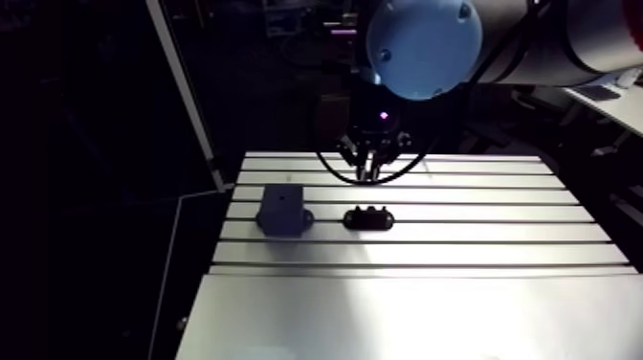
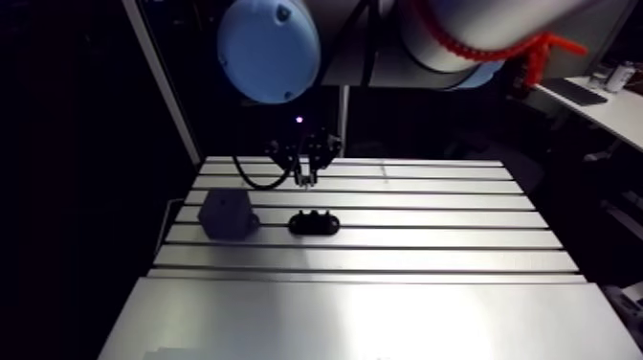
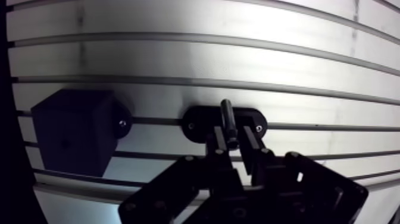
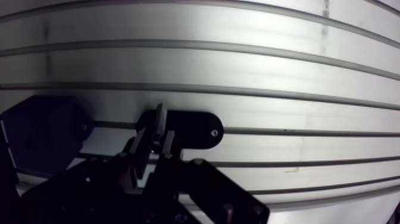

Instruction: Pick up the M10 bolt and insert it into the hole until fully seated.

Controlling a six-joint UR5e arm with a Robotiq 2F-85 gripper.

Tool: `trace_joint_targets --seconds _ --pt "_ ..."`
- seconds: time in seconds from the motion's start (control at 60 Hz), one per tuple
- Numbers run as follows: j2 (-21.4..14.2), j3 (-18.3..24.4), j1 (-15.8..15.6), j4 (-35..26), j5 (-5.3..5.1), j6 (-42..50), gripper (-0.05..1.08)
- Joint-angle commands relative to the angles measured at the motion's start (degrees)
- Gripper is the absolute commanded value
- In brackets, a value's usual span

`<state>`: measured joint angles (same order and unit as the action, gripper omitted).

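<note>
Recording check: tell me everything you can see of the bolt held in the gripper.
The M10 bolt is a short, dark, round shaft, seemingly black metal; neither thread nor head can be made out. The gripper is shut on it, a finger on either side, and its free end sticks out past the fingertips. In the wrist view it lies over the middle of the black oval fixture; the arm view suggests it hangs above it, not yet inserted.
</note>
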<state>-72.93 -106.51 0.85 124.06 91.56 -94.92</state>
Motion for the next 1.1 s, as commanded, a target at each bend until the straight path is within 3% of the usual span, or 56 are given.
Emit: trace_joint_targets --seconds 0.017,0.2,0.267,0.367,0.483,0.65,0.883,0.95,1.1 --pt "-2.2 4.0 0.5 -5.9 -0.11 0.0 1.08" --pt "-3.3 10.4 0.7 -19.1 -0.11 0.6 1.08" --pt "-3.2 13.8 0.7 -26.8 -0.36 1.0 1.08" --pt "-3.2 15.9 0.6 -31.7 -0.72 1.0 1.08" --pt "-2.9 16.8 0.2 -32.8 -0.89 1.0 1.08" --pt "-1.0 19.2 -1.7 -35.1 -2.19 0.9 1.08" --pt "4.0 23.1 -7.0 -36.6 -2.06 0.7 1.08" --pt "6.8 27.3 -9.2 -38.0 -1.89 0.2 1.08" --pt "9.0 31.3 -9.5 -41.3 -1.71 -0.4 1.08"
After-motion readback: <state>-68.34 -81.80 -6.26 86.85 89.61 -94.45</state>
